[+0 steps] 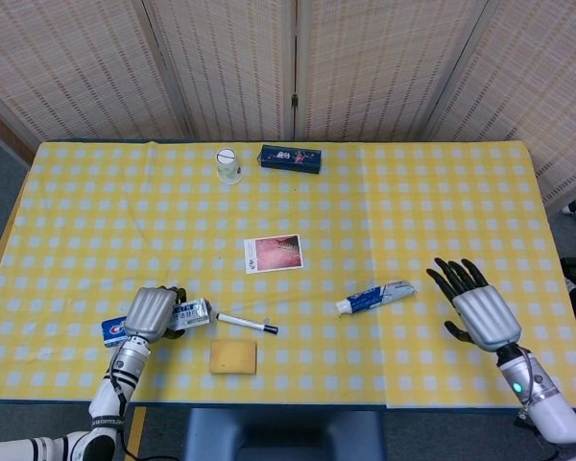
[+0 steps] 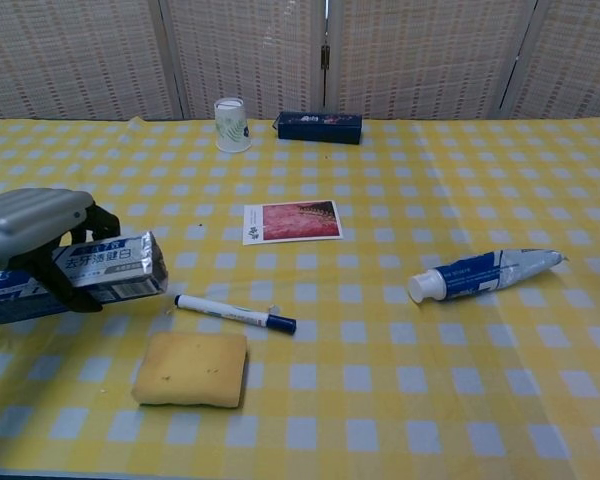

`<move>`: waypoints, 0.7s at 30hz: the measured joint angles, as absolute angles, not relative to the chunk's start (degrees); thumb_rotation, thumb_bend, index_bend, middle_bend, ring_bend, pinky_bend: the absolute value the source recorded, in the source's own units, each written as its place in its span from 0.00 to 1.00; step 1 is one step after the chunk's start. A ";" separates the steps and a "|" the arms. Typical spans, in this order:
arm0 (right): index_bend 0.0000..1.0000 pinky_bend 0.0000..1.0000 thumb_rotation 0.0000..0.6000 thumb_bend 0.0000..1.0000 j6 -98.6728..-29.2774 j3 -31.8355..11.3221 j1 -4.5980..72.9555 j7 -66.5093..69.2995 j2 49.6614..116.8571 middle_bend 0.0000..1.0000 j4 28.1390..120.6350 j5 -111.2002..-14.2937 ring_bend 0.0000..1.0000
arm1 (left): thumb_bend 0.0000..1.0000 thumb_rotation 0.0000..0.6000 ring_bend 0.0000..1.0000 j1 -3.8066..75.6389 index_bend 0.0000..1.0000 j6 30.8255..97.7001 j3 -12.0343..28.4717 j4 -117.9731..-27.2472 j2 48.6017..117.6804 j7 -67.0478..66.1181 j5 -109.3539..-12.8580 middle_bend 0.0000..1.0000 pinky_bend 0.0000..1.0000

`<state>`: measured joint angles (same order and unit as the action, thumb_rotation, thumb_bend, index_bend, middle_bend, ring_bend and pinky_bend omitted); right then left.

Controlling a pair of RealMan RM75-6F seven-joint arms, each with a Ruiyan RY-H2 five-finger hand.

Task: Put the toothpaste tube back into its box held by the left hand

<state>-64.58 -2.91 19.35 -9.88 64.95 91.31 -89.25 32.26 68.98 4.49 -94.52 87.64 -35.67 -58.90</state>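
Head view showed the left hand (image 1: 152, 312) at the near-left of the table (image 1: 442, 192), its fingers wrapped over the box (image 1: 187, 314), which it grasped around the middle. In the chest view the box (image 2: 110, 268) looked raised a little off the cloth, its silver end facing right toward the pen (image 2: 235, 314). Whether that end flap was open could not be told.

The tube (image 1: 374, 297) lay flat on the cloth right of centre, cap end toward the left, well apart from the box and touched by nothing. The right hand (image 1: 475, 309) hovered just right of the tube with fingers spread, grasping nothing.

By these signs the box was secured and the step in hand was the reach for the tube. The next move probably called for the right hand to come down over the tube's body, pinch it across its width, lift it, and line one end up with the box's right-facing mouth.

A sponge (image 1: 233, 356), a card (image 1: 274, 254), a cup (image 1: 228, 164) and a dark box (image 1: 290, 158) also lay on the table.
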 measured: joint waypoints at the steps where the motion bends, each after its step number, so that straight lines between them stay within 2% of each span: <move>1: 0.03 0.02 1.00 0.32 -63.20 -3.28 20.66 -10.52 65.42 0.02 91.41 -89.09 0.12 | 0.16 1.00 0.53 32.18 0.58 69.36 4.48 -95.09 87.43 -36.12 -59.04 0.57 0.64; 5: 0.14 0.13 1.00 0.32 -58.03 -4.69 25.66 -12.71 68.92 0.06 90.91 -88.16 0.17 | 0.16 1.00 0.52 31.90 0.58 70.41 4.59 -96.83 86.56 -37.28 -59.46 0.57 0.64; 10: 0.25 0.17 1.00 0.32 -54.07 -5.68 29.51 -18.62 73.71 0.13 89.06 -86.77 0.22 | 0.16 1.00 0.52 31.28 0.58 71.07 4.74 -97.20 85.77 -36.58 -59.87 0.57 0.64; 21: 0.28 0.18 1.00 0.31 -47.68 -6.38 34.39 -26.29 78.69 0.15 86.91 -78.73 0.24 | 0.16 1.00 0.52 29.04 0.58 73.21 4.67 -99.07 82.17 -33.32 -62.32 0.57 0.63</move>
<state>-47.68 -6.38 34.39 -26.29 78.69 86.91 -78.73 29.04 73.21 4.67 -99.07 82.17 -33.32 -62.32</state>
